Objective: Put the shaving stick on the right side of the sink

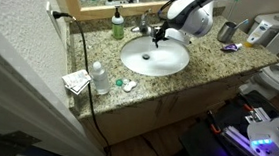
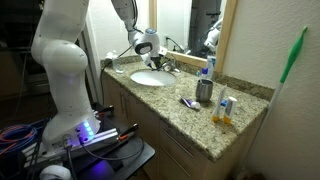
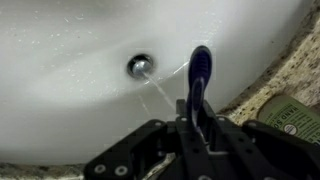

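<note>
Our gripper (image 3: 193,120) hangs above the sink (image 3: 70,50), jaws clamped on the razor (image 3: 200,70). Off to its side in the wrist view we see the counter (image 3: 293,62), flat speckled granite, and we judge the carry must go sideways onto it. Beneath the gripper curves the smooth, glossy white bowl. The razor's slim blue plastic handle points straight ahead of the fingers. Just ahead and below sits the small round chrome drain (image 3: 140,66).
</note>
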Robot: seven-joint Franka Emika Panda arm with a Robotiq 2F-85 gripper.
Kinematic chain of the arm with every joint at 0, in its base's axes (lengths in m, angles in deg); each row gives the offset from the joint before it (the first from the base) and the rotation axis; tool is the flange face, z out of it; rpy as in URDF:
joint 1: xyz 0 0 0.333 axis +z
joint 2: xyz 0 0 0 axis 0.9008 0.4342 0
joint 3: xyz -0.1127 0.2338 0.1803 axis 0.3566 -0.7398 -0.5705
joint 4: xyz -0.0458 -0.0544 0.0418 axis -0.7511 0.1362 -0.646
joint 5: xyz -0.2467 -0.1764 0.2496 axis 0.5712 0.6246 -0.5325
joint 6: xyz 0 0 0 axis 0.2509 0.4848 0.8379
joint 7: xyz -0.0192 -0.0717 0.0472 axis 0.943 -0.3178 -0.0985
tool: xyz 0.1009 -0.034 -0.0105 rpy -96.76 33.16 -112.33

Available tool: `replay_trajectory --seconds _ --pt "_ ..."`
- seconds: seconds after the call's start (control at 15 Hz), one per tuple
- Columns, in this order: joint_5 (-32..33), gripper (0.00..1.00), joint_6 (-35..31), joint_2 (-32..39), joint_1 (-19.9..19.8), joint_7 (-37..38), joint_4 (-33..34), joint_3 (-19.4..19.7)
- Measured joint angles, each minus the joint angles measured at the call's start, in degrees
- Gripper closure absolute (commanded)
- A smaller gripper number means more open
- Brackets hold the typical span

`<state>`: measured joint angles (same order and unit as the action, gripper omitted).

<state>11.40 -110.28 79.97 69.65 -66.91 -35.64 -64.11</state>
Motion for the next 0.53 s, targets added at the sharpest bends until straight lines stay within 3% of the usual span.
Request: replay_trajectory --seconds 0.27,0.33,0.53 --pt "0.0 0.96 0.0 0.0 0.0 0.0 0.0 -0.2" --pt "0.0 0.85 -0.04 0.0 0.0 0.0 0.0 -0.3" --pt "0.0 0.85 -0.03 0.0 0.01 0.0 0.0 -0.32"
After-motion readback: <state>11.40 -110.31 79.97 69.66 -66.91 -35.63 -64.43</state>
